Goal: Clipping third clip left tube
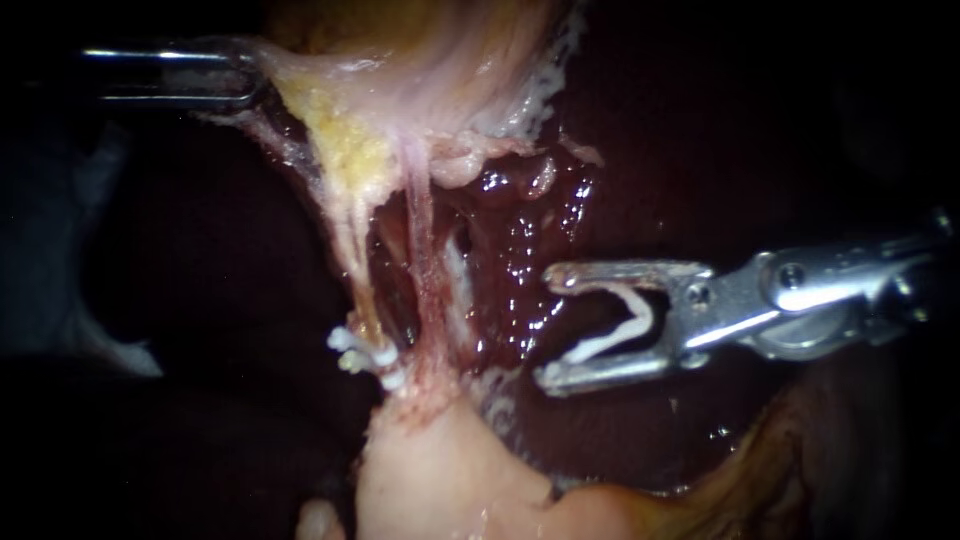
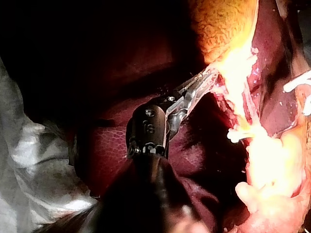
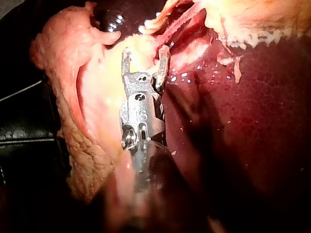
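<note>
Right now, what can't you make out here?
- Endoscope view: the left instrument has its jaws' tips buried in the pale tissue they grip.
- Endoscope view: the clips on the left tube overlap and are too small to count; glare blurs them in the left wrist view.
- Right wrist view: the white clip in the right instrument is lost against bright tissue.
</note>
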{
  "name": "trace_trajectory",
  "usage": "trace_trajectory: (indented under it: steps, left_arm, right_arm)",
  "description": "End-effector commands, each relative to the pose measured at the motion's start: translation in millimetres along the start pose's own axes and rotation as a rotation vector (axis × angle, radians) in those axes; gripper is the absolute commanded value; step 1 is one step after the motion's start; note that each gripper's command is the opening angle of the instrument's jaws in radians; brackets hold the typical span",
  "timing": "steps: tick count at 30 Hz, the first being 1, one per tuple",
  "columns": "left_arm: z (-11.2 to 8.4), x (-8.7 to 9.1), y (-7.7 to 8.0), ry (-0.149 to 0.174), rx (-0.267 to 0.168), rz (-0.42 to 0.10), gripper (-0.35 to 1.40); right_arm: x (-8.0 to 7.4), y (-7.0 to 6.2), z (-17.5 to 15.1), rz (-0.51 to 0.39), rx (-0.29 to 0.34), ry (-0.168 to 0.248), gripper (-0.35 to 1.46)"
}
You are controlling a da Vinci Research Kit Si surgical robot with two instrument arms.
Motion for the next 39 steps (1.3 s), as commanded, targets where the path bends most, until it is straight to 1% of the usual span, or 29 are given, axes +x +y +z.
trace_trajectory:
  steps: [1,6,10,15,23,25,31,34,39]
  left_arm:
    - [0.1,0.0,0.0,-0.001,0.0,0.002,-0.35]
    - [0.2,-0.1,0.1,-0.001,-0.002,0.002,-0.35]
    - [0.3,-0.1,0.2,-0.002,-0.004,0.002,-0.35]
    - [0.3,-0.1,0.2,-0.002,-0.004,0.002,-0.35]
    - [0.4,-0.1,0.2,-0.002,-0.003,0.002,-0.35]
    - [0.4,-0.1,0.3,-0.003,-0.006,0.002,-0.35]
    - [0.5,-0.2,0.3,-0.002,-0.005,0.002,-0.35]
    - [0.6,-0.3,0.3,-0.003,-0.007,0.002,-0.35]
    - [0.7,-0.3,0.3,-0.003,-0.006,0.002,-0.35]
  right_arm:
    - [0.2,0.1,0.6,0.01,-0.001,0.006,0.5]
    - [1.2,1.1,4.1,0.065,0.019,0.034,0.5]
    - [1.3,2.2,6.3,0.085,0.039,0.054,0.5]
    - [0.5,4.1,8.7,0.097,0.044,0.059,0.5]
    - [-0.8,6.1,10.3,0.098,0.047,0.059,0.5]
    - [-1.0,6.5,10.5,0.1,0.05,0.068,0.5]
    - [-1.3,7.4,10.9,0.09,0.076,0.093,0.5]
    - [-1.4,7.5,11.2,0.085,0.095,0.118,0.5]
    - [-1.1,7.5,11.9,0.075,0.145,0.168,0.49]
